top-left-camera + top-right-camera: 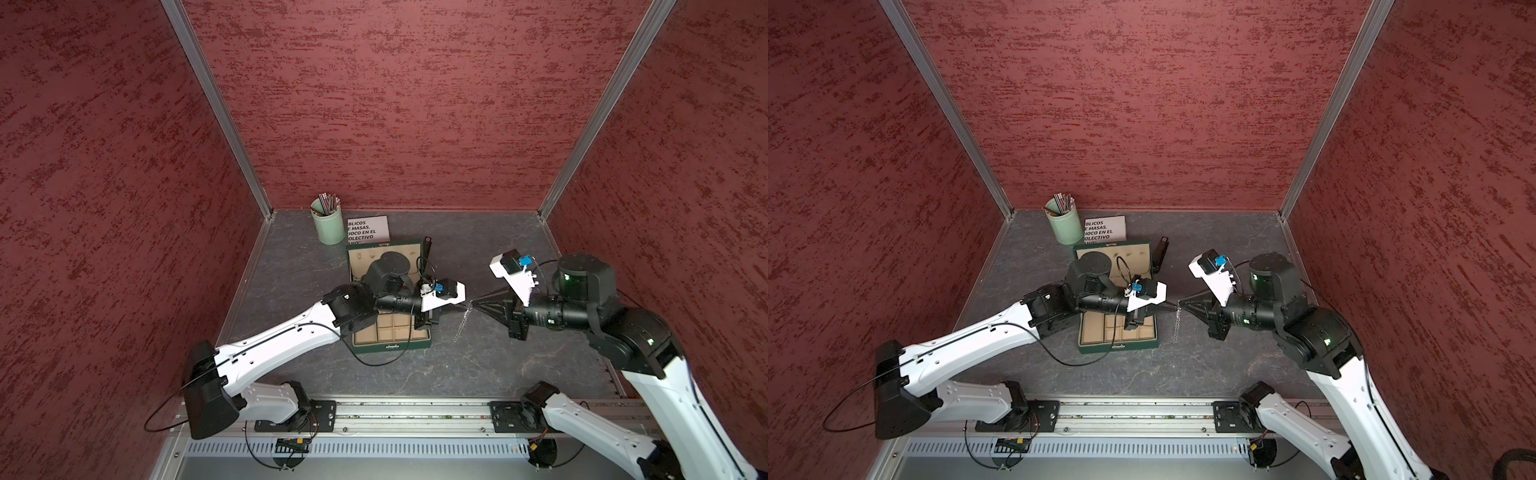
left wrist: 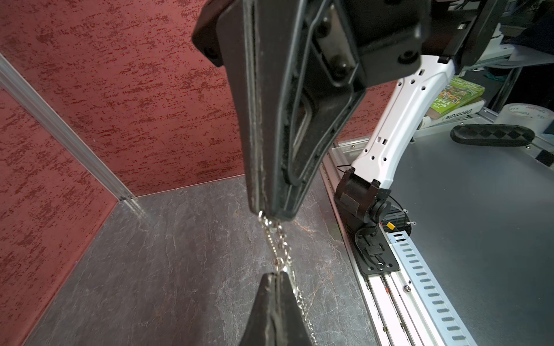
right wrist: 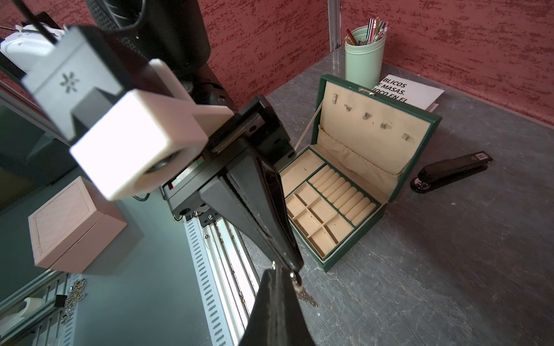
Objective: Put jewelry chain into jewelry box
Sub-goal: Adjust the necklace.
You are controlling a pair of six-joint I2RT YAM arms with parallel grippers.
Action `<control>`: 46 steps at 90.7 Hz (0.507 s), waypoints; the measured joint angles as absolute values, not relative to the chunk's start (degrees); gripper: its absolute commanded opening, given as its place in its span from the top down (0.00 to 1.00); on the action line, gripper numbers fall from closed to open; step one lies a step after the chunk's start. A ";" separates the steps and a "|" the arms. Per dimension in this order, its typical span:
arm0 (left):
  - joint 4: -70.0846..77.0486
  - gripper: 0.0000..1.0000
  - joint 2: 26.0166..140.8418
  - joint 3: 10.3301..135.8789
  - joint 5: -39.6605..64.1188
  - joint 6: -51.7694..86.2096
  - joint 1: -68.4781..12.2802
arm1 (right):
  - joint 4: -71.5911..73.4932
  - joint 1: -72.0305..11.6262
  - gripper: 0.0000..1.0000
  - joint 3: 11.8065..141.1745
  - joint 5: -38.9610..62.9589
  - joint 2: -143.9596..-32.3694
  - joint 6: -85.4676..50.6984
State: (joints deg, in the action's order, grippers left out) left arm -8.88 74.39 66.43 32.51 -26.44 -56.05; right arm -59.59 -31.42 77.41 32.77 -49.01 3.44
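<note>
Not boxed yet: the jewelry chain (image 1: 462, 322) dangles over the table (image 1: 498, 365) beside the open jewelry box (image 1: 415, 344), left gripper (image 2: 277, 275) and right gripper (image 2: 271, 212) both clamped shut on it.

The jewelry chain (image 1: 461, 324) hangs just right of the jewelry box (image 1: 390, 345), with pencil cup (image 1: 328, 228) and booklet (image 1: 370, 230) behind the box.
</note>
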 measured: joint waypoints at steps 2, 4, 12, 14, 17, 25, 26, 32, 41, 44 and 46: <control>-8.73 1.00 74.35 66.37 31.94 -26.46 -56.21 | -59.59 -31.42 1.00 77.41 32.77 -49.01 3.42; -8.58 1.00 74.26 66.30 31.48 -26.50 -56.31 | -59.57 -31.42 1.00 77.41 32.77 -49.01 3.36; -7.68 1.00 73.69 65.73 29.50 -26.87 -56.60 | -59.40 -31.42 0.86 77.30 32.75 -48.95 2.98; -7.46 1.00 73.49 65.54 29.12 -26.96 -56.64 | -59.40 -31.42 0.80 77.23 32.75 -48.86 2.72; -7.25 1.00 73.10 65.25 28.32 -27.16 -56.69 | -59.40 -31.42 0.73 77.10 32.73 -48.77 2.42; -6.70 1.00 72.31 64.93 26.59 -27.99 -56.71 | -59.33 -31.46 0.56 76.95 32.82 -48.69 1.67; -6.70 1.00 72.25 64.90 26.41 -27.99 -56.71 | -59.33 -31.46 0.55 76.95 32.80 -48.69 1.98; -6.50 1.00 71.79 64.82 25.21 -28.75 -56.75 | -59.18 -31.48 0.48 76.88 32.80 -48.62 1.52; -6.44 1.00 71.22 64.58 23.55 -29.69 -56.86 | -58.81 -31.48 0.42 76.79 32.77 -48.47 1.32; -6.44 1.00 71.07 64.49 23.00 -30.15 -56.88 | -58.57 -31.48 0.41 76.66 32.73 -48.40 1.19; -6.46 1.00 70.96 64.47 22.59 -30.41 -56.90 | -58.35 -31.48 0.39 76.53 32.71 -48.31 1.13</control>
State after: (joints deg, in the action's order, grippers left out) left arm -6.46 70.96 64.47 22.59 -30.41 -56.90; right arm -58.35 -31.48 76.53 32.71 -48.31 1.13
